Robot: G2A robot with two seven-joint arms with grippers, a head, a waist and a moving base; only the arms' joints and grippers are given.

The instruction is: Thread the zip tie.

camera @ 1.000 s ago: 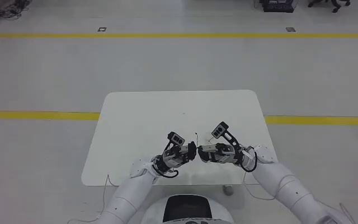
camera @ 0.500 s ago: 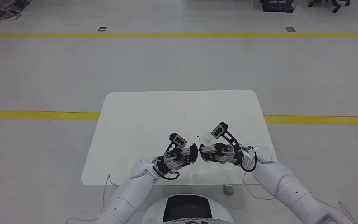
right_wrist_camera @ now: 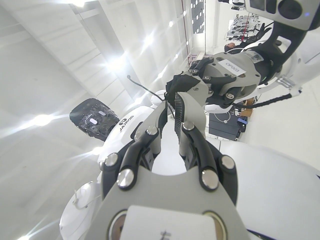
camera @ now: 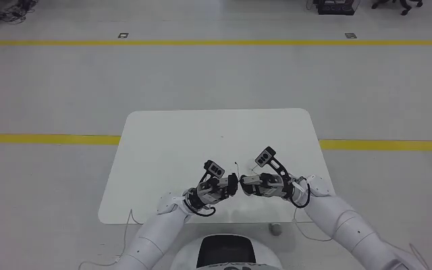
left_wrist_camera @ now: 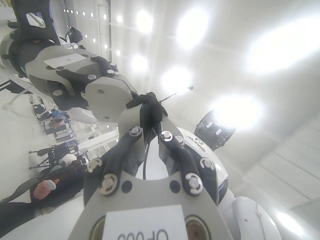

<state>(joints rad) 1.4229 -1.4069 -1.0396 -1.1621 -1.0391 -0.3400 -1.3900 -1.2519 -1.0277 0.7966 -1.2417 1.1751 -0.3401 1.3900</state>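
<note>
Both arms meet above the near middle of the bench, their tips almost touching, and the zip tie hangs in the air between them, clear of the bench surface. The left tool is closed down to a pinch on the black strap, whose longer run trails back through it toward the wrist. The right tool, just to the right of it, is nearly closed too and appears to nip the same strap at its tips, though a sliver of gap shows further back between its jaws. From the pinch a thin free length stands up and away, ending in a small knob that I take for the head. The tie looks very light, narrow and springy. It will likely bend rather than hold a line, and smooth plastic can slip or twist in the grip. I judge each hold should sit close to the working end, one near the head and the other just behind the tail tip, so little unsupported strap can flex during threading.
</note>
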